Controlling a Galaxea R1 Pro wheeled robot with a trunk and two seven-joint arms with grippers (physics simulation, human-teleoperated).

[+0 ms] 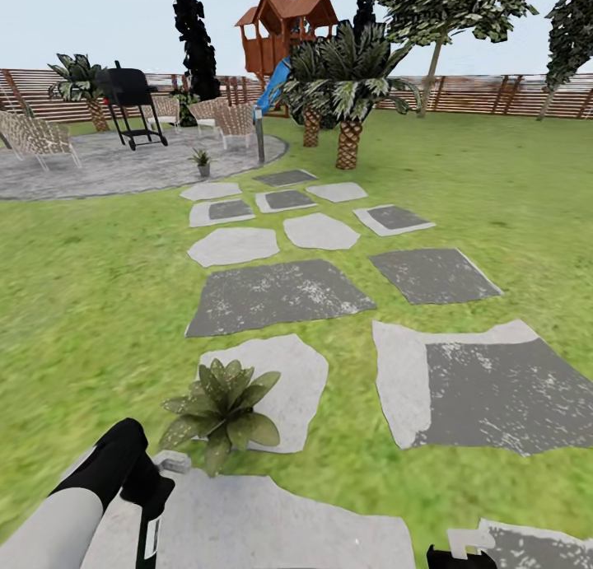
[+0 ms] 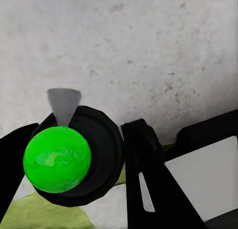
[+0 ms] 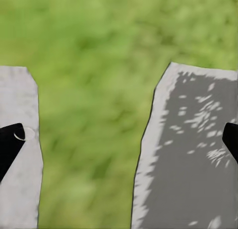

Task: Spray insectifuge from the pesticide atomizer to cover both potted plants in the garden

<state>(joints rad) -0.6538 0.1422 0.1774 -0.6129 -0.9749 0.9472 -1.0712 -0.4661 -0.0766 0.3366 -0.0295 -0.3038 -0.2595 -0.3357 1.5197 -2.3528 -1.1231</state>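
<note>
My left gripper (image 1: 147, 493) hangs low at the near left, shut on the pesticide atomizer (image 1: 151, 538), a slim dark bottle with a white label. In the left wrist view the atomizer's round black top (image 2: 99, 149) carries a bright green spot, with black fingers (image 2: 144, 159) on both sides. One potted plant (image 1: 221, 408), a rosette of pointed green leaves, stands just ahead of that gripper at the edge of a stepping stone; its pot is hidden under the leaves. The second potted plant (image 1: 202, 161) sits far off in a grey pot on the round paved patch. My right gripper (image 3: 119, 139) is open over grass and stones.
Grey stepping stones (image 1: 276, 296) lead across the lawn to the paved patch (image 1: 107, 170), which holds chairs and a black grill (image 1: 132, 100). Palms (image 1: 350, 91), a wooden play tower (image 1: 284, 30) and a slatted fence (image 1: 494, 95) stand behind.
</note>
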